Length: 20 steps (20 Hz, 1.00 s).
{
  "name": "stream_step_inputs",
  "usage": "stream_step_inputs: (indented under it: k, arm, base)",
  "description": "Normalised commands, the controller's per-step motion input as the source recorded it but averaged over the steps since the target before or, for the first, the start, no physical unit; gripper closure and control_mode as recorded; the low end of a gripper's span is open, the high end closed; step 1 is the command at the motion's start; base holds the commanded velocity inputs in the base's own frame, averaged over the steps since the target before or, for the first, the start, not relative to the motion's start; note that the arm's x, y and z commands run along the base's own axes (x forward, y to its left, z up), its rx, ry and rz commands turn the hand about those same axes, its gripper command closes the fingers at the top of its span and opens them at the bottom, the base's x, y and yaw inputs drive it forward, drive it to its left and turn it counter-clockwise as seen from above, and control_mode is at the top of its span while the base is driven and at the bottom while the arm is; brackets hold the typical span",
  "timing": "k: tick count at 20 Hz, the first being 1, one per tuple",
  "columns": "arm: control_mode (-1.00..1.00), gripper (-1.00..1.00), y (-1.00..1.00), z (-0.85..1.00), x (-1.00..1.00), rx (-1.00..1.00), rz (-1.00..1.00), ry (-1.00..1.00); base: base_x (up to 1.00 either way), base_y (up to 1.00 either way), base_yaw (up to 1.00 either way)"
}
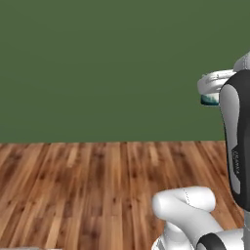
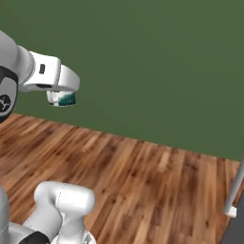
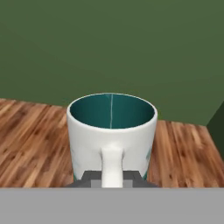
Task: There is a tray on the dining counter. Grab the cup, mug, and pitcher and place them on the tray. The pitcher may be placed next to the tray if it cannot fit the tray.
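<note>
The white-grey mug [image 3: 111, 131] with a dark teal inside hangs upright in the air, its loop handle [image 3: 112, 168] facing the hand camera. My gripper [image 3: 112, 180] is shut on the mug at the handle side. From the base views the mug [image 1: 210, 99] [image 2: 62, 98] peeks out under the white hand, high above the floor, and the gripper [image 2: 60, 93] holds it from the side. The tray, cup, pitcher and dining counter are out of view.
A dark green wall [image 1: 97, 63] fills the background and a wooden plank floor [image 1: 78, 185] lies below. A thin grey post [image 2: 234, 190] stands at the right edge of the right base view. My arm's white links [image 1: 188, 210] occupy the lower foreground.
</note>
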Motion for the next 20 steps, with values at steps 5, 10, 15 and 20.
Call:
stream_step_inputs:
  k: [5, 10, 15, 20]
  arm:
    - [1.00, 1.00, 0.00, 0.00, 0.00, 0.00, 0.00, 0.00]
    - [1.00, 1.00, 0.00, 0.00, 0.00, 0.00, 0.00, 0.00]
    - [1.00, 1.00, 0.00, 0.00, 0.00, 0.00, 0.00, 0.00]
    - [1.00, 1.00, 0.00, 0.00, 0.00, 0.00, 0.00, 0.00]
  base:
    - [0.87, -0.51, 0.09]
    - [0.53, -0.68, 0.41]
    - [0.52, -0.62, 0.63]
    - [0.52, -0.50, 0.71]
